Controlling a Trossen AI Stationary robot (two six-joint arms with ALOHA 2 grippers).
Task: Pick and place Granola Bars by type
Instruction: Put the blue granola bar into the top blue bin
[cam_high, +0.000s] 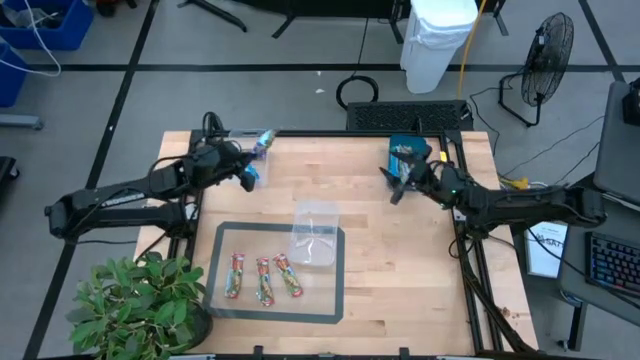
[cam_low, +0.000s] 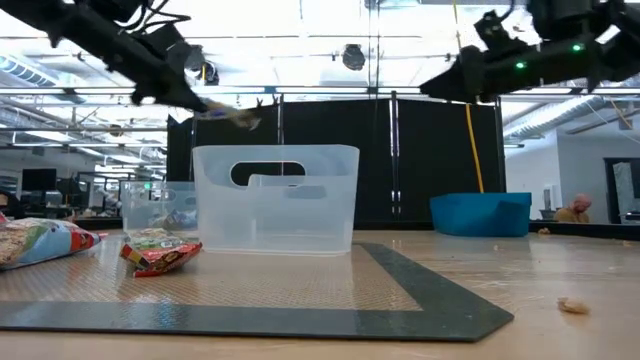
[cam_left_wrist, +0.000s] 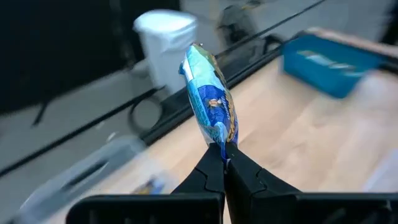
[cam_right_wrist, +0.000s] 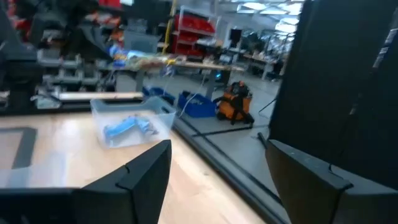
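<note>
My left gripper is shut on a bright blue granola bar, held high over the table's far left, also seen in the low view. Below it stands a small clear tub with blue bars in it. Three red-and-green bars lie flat on the dark mat. My right gripper is open and empty in the air beside the teal tray, which holds more bars. My left gripper pinches one end of the blue bar between its two fingertips. The bar sticks out straight beyond the fingers, along their line. It is lifted clear of the table and the tub.
A larger clear tub stands on the mat's far right corner, empty as far as the low view shows. A potted plant sits at the near left corner. Bare wood lies between the tubs and the tray.
</note>
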